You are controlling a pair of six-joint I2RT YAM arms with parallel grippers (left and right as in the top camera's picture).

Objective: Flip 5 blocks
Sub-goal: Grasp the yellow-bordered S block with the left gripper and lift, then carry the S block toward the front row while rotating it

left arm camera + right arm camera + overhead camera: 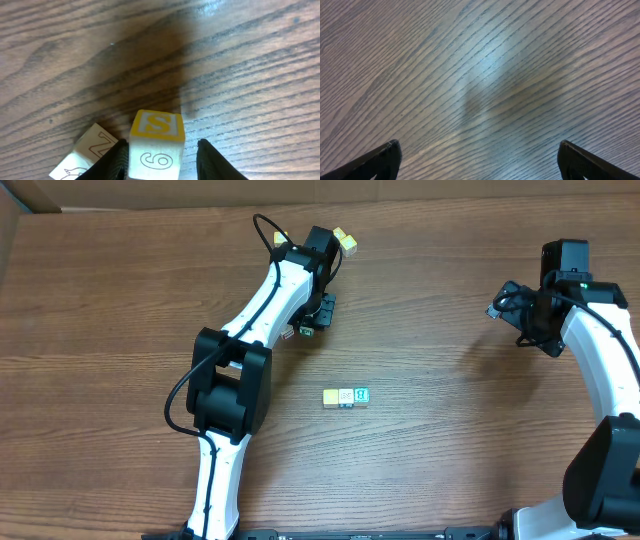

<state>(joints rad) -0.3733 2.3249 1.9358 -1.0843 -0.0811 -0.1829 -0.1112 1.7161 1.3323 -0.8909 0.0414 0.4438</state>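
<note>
A wooden block with a yellow-framed S on top and a 9 on its near face sits on the table between the fingers of my left gripper. It rests against the left finger, and a gap shows before the right finger. A second block, marked N, lies just outside the left finger. In the overhead view these two blocks are at the far centre, by the left gripper. A row of three blocks lies mid-table. My right gripper hangs open over bare wood.
The right arm stands at the right side of the table, with its gripper well away from every block. The left arm stretches diagonally from the front edge toward the far centre. Cardboard borders the table's far edge.
</note>
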